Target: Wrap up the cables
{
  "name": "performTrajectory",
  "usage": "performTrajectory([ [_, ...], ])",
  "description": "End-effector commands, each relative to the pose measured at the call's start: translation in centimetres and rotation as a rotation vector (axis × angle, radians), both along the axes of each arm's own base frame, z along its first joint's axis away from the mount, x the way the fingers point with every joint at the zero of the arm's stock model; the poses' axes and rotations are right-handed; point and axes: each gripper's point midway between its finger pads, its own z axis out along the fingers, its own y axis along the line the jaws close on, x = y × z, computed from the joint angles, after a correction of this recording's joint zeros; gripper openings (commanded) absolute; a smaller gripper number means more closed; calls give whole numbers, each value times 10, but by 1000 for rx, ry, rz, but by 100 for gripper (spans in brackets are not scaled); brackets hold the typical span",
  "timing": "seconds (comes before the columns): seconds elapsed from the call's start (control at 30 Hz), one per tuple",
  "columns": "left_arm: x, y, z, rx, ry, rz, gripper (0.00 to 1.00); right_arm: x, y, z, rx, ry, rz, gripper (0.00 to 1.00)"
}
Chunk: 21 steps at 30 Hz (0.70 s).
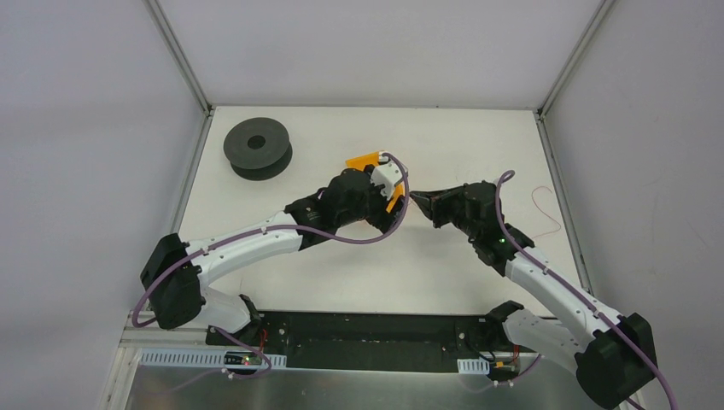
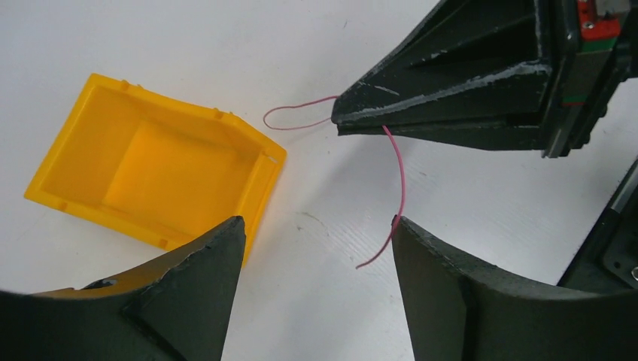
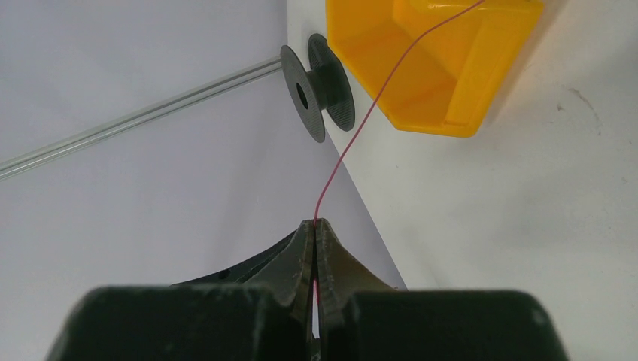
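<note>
1 red wire (image 2: 400, 177) clamped in right gripper (image 3: 316, 223) mid-desk; left gripper (image 2: 318, 222) spread apart, empty, near yellow bin (image 2: 150, 165).

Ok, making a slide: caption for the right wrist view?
Right fingers shut on a thin red cable, black spool and yellow bin beyond.

1. A white table (image 1: 427, 273) takes up the floor of the cell, with pale grey walls (image 1: 85, 128) on 3 sides.
2. A black spool (image 1: 257, 147) lies flat on 1 flange near the table's far left corner, its centre hole facing up.
3. A yellow bin (image 2: 158, 169) rests on the table near the middle, well apart from the spool, its open inside showing.
4. A black plate (image 1: 367, 333) runs along the near edge, with 2 white slotted strips (image 1: 213, 359) just in front.
</note>
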Motion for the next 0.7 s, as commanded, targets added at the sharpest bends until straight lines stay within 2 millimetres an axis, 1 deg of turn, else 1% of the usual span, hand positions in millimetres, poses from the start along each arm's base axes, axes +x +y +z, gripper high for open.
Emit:
performTrajectory([
  [0.0,14,-14,32,-68,-106,16,68,-4,0,5,32,4,-7,0],
  [0.1,15,-20,33,-77,-100,4,56,-5,-1,4,34,5,-8,0],
  [0.23,12,-23,29,-76,-89,-19,41,-6,-5,6,33,-2,-24,0],
  [0.33,11,-25,29,-77,-83,-30,19,-6,-7,5,24,-3,-30,0],
  [0.37,10,-25,30,-74,-81,-34,13,-7,-7,6,22,-7,-28,0],
  [0.43,9,-23,34,-67,-74,-33,3,-8,-7,6,0,-19,-18,9],
  [0.47,4,-25,36,-80,-54,-55,0,-9,-8,7,-12,-28,-14,13],
  [0.57,-6,-26,43,-114,-16,-74,0,-10,-17,4,-69,-36,-33,18],
  [0.6,-9,-26,45,-123,-7,-85,0,-10,-20,4,-86,-49,-34,22],
  [0.67,-14,-25,48,-133,11,-94,0,-13,-21,5,-123,-85,-16,34],
])
